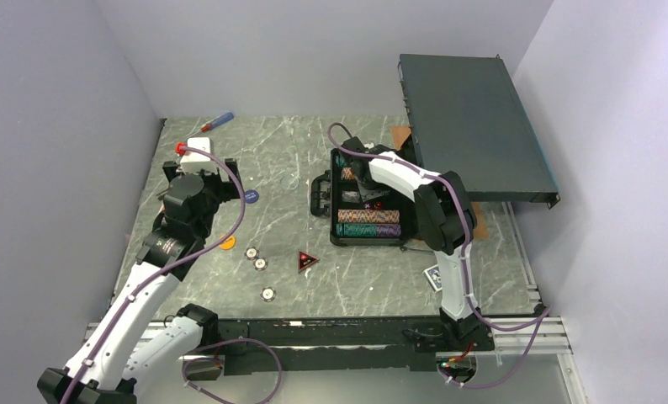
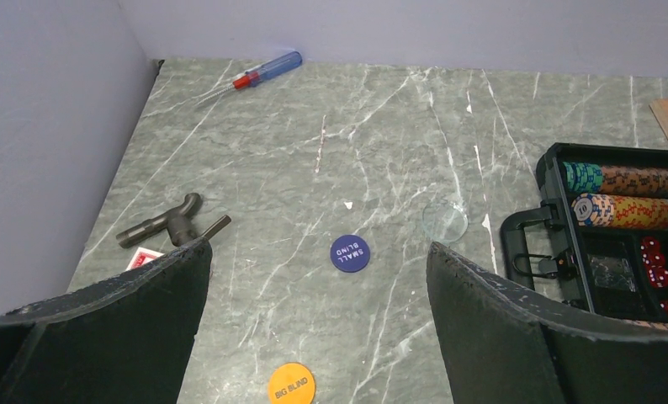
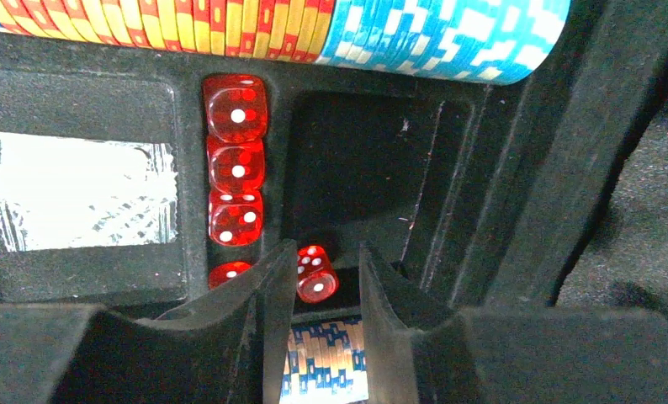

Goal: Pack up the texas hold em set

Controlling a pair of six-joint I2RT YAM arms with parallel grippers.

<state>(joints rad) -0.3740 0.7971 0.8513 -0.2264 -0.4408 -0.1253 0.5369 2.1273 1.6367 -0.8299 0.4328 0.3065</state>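
The small dark grey case (image 1: 402, 225) lies open at centre right, with its black handle (image 1: 320, 195) on the left and rows of striped chips (image 1: 368, 222) inside. My right gripper (image 1: 363, 181) reaches into it. In the right wrist view its jaws (image 3: 328, 252) stand narrowly apart around a tilted red die (image 3: 317, 276), beside a column of four red dice (image 3: 236, 168). My left gripper (image 1: 227, 178) is wide open and empty (image 2: 318, 246) above the blue SMALL BLIND button (image 2: 349, 253) and the orange BIG BLIND button (image 2: 290, 385). A red card deck (image 2: 144, 257) peeks out by the left finger.
Three loose chips (image 1: 261, 263) and a dark red triangular piece (image 1: 306, 260) lie in front. A clear disc (image 2: 444, 222), a black T-shaped tool (image 2: 172, 220) and a screwdriver (image 2: 267, 70) lie on the table. The large dark rack box (image 1: 474, 126) stands at back right.
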